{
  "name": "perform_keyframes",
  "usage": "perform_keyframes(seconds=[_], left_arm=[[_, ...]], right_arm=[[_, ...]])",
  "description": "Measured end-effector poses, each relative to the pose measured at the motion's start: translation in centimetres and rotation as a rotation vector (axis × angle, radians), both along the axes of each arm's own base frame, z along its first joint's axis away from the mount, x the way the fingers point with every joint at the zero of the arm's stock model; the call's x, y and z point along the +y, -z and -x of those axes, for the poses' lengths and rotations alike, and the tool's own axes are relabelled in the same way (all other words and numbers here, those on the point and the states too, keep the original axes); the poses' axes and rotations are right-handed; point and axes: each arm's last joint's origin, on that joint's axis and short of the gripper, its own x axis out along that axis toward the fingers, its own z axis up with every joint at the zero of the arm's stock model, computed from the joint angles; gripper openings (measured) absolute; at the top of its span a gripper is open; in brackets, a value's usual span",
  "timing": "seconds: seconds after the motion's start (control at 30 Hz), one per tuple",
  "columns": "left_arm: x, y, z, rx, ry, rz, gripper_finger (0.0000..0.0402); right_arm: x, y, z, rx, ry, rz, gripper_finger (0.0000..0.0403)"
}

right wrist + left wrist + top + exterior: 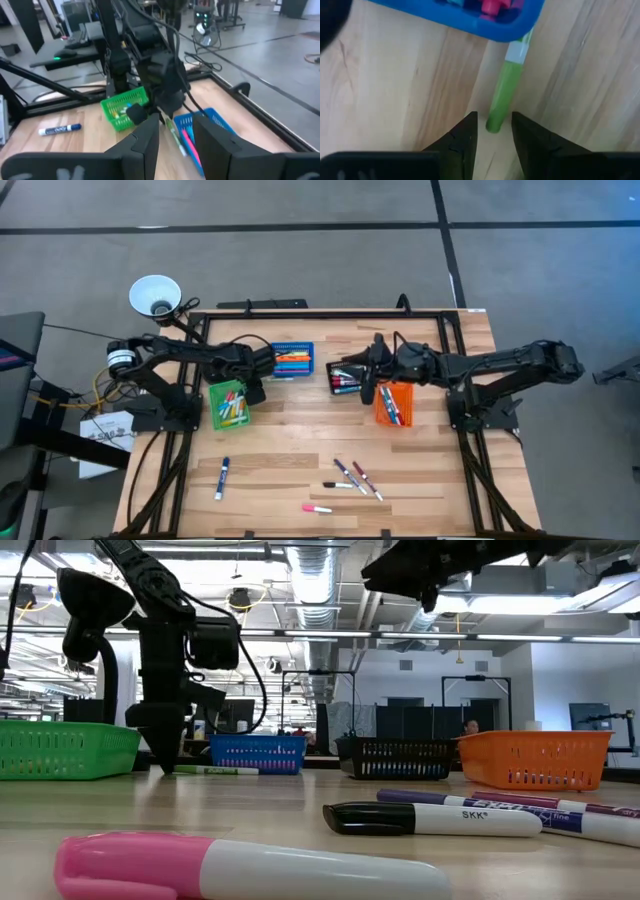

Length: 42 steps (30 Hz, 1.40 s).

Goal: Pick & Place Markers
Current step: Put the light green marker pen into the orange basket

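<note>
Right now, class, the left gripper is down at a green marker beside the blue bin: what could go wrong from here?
1. The green marker lies partly under the blue bin, so lifting it might tip or drag the bin.
2. The left gripper, its fingers open, reaches only the marker's end; a grip there may let it swing or slip.
3. The right gripper hovers over the black bin nearby; the arms could collide.

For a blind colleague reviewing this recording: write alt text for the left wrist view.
The left gripper hovers, fingers apart, over the capped end of a green marker lying on the wooden table. The marker's far end runs under the rim of a blue bin holding more markers.
</note>
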Motion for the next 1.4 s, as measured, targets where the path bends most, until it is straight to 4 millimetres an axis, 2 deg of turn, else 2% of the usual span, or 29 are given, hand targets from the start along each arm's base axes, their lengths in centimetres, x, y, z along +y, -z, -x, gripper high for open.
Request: perform_keyframes(seconds=[0.27,0.5,0.63,0.73,0.93,1.13,1.33,1.4], left_arm=[[0.1,0.1,-0.1,-0.006,0.047,0.038,0.0109],[0.1,0.2,-0.1,-0.019,0.049,0.076,0.0022],[0.0,0.0,0.1,-0.034,0.003,0.073,0.0029],[-0.6,-1.0,0.2,-0.076,-0.015,0.089,0.0034],[-3.4,-4.3,0.8,-0.226,0.018,0.132,0.0021],[-7.1,-7.9,1.8,-0.423,0.067,0.102,0.0029],[-10.9,-11.3,2.4,-0.727,0.178,0.067,0.0027],[-12.1,-11.9,2.5,-0.82,0.233,0.068,0.0028]], right_arm=[[-1.7,-0.4,0.0,-0.038,-0.013,0.032,0.0108],[-2.5,-0.4,0.1,-0.037,0.015,0.032,0.0108],[-2.4,-0.4,0.1,-0.037,0.015,0.032,0.0108],[-2.3,-0.2,-0.1,-0.031,0.01,0.031,0.0108],[-1.5,1.5,-1.5,0.011,-0.024,0.027,0.0116],[-0.6,2.9,-4.5,0.045,-0.105,-0.063,0.0164],[1.1,4.0,-7.0,0.088,-0.179,-0.069,0.0209],[1.7,4.3,-7.6,0.097,-0.197,-0.066,0.0215]])
